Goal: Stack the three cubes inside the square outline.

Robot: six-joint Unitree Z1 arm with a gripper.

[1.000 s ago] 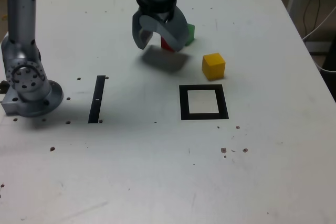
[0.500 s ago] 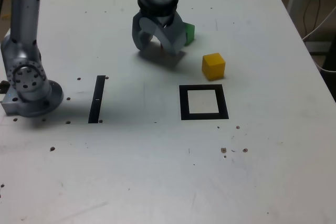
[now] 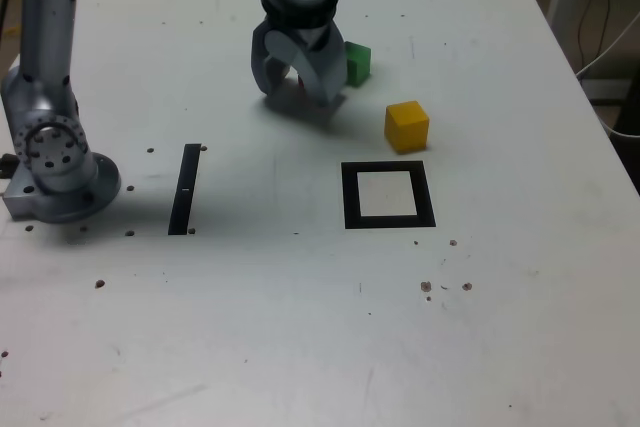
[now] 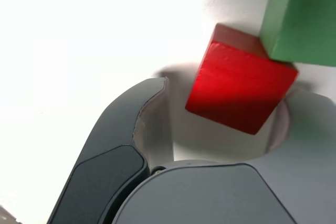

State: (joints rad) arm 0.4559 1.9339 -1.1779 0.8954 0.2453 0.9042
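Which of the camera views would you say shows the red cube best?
The wrist view: it shows most of the red cube, between the open gripper's jaws. The exterior view shows just a sliver, mostly hidden behind the gripper.

White table, black square outline, three cubes

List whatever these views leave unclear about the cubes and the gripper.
- Red cube: in the exterior view, the gripper hides nearly all of it.
- Contact between the red cube and the jaw nearer the green cube: unclear in the wrist view, where the red cube overlaps that jaw.
- Green cube's far part: cut off by the wrist view's edge.
- Yellow cube: outside the wrist view.
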